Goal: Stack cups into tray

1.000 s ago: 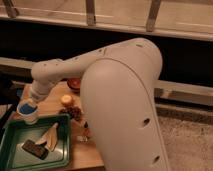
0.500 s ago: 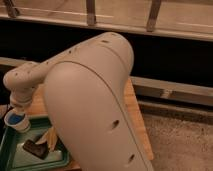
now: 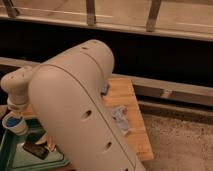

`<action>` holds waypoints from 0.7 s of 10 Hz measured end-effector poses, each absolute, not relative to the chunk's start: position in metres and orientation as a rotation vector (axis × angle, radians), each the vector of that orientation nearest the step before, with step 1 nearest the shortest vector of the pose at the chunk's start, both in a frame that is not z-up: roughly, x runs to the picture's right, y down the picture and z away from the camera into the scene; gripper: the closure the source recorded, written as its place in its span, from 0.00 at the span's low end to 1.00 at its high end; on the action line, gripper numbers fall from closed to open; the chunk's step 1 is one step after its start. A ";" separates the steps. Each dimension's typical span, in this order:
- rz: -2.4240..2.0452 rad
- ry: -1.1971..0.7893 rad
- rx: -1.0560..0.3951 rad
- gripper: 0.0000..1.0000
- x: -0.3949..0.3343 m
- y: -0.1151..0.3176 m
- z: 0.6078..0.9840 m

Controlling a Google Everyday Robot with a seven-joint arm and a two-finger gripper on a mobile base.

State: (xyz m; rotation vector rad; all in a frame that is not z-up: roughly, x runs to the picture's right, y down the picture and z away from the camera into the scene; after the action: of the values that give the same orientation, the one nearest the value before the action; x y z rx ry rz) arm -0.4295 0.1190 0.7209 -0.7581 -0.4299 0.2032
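Note:
My gripper [image 3: 15,114] is at the far left, at the end of the big cream arm that fills the middle of the view. It is shut on a small cup [image 3: 14,123], whitish outside and bright blue inside, held upright. The cup hangs over the left end of the dark green tray [image 3: 11,156] at the bottom left. The arm hides the tray's right part. No other cup shows.
In the tray lie a dark flat object [image 3: 35,149] and a pale piece [image 3: 50,143]. A light wooden board [image 3: 131,102] lies right of the arm, with a crumpled bluish item [image 3: 121,121] on it. A dark counter wall and railing run behind.
The gripper has carried the cup left and down, from above the tray's far edge to low over its left end. The arm now covers less of the view.

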 end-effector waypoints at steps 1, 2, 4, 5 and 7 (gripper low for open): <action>0.199 -0.433 -0.763 1.00 -0.433 0.121 0.721; 0.189 -0.431 -0.769 1.00 -0.435 0.125 0.723; 0.163 -0.424 -0.782 1.00 -0.441 0.136 0.723; 0.157 -0.414 -0.791 0.96 -0.442 0.142 0.727; 0.157 -0.401 -0.800 0.79 -0.442 0.150 0.737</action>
State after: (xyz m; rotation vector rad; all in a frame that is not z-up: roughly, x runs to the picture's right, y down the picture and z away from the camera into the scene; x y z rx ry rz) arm -0.4423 0.1498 0.7369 -0.7999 -0.4006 0.1572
